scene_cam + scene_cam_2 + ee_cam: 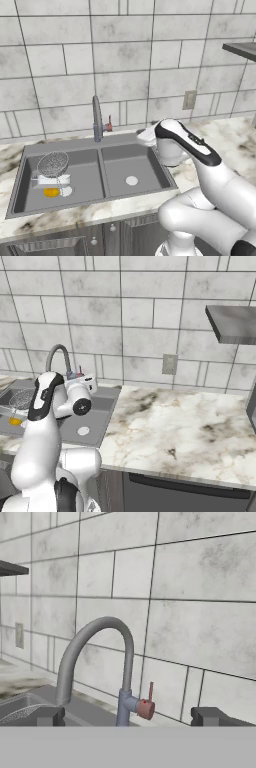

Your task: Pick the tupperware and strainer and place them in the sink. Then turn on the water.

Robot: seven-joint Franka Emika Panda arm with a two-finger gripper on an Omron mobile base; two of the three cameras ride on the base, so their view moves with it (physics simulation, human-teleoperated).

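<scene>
Strainer (53,163) over tupperware (53,178) in sink (102,167) (no readable labels), jaws apart facing faucet (97,662).

Even flat light, soft shadows, slightly blurry

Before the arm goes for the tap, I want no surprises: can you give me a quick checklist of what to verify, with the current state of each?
1. Strainer in the sink: ok, it sits in the left basin.
2. Container in the sink: ok, it lies in the left basin just below the strainer.
3. Water off so far: ok, no stream falls from the faucet.
4. Faucet lever in front of the hand: ok, it sits between the two fingertips in the hand view.
5. Gripper free: ok, open with nothing between its fingers.
6. Gap to the lever: cannot tell.
</scene>
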